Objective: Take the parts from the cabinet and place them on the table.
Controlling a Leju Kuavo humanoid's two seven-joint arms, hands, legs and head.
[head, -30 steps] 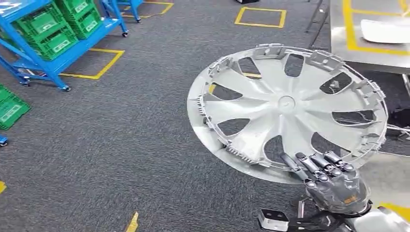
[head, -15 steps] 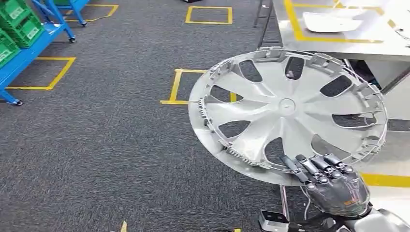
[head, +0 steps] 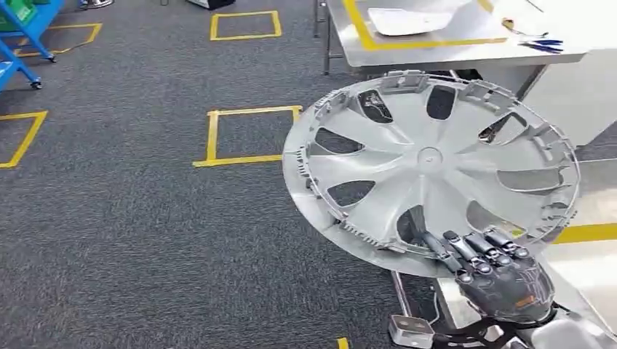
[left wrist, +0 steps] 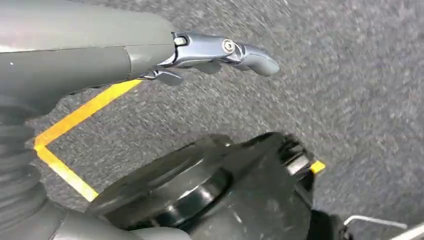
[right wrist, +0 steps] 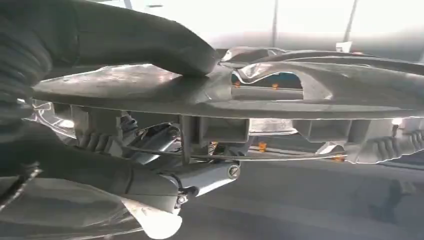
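Observation:
A silver hubcap (head: 429,156) with curved spokes is held up in front of me, its back side with clips facing me. My right hand (head: 498,280) grips its lower rim, fingers over the edge. In the right wrist view the thumb (right wrist: 125,40) presses on one face of the hubcap (right wrist: 280,92) and fingers (right wrist: 200,177) hold the other. The steel table (head: 436,51) with yellow tape stands just beyond the hubcap. My left hand (left wrist: 220,50) hangs over the grey carpet, holding nothing, fingers stretched out.
A white part (head: 407,20) and a blue-handled tool (head: 542,45) lie on the table. Yellow taped squares (head: 247,134) mark the carpet left of the hubcap. A blue cart leg (head: 18,36) stands at the far left.
The camera has swung right: the blue racks with green crates slid out to the left and the table came nearer. The hubcap stays in my right hand as before.

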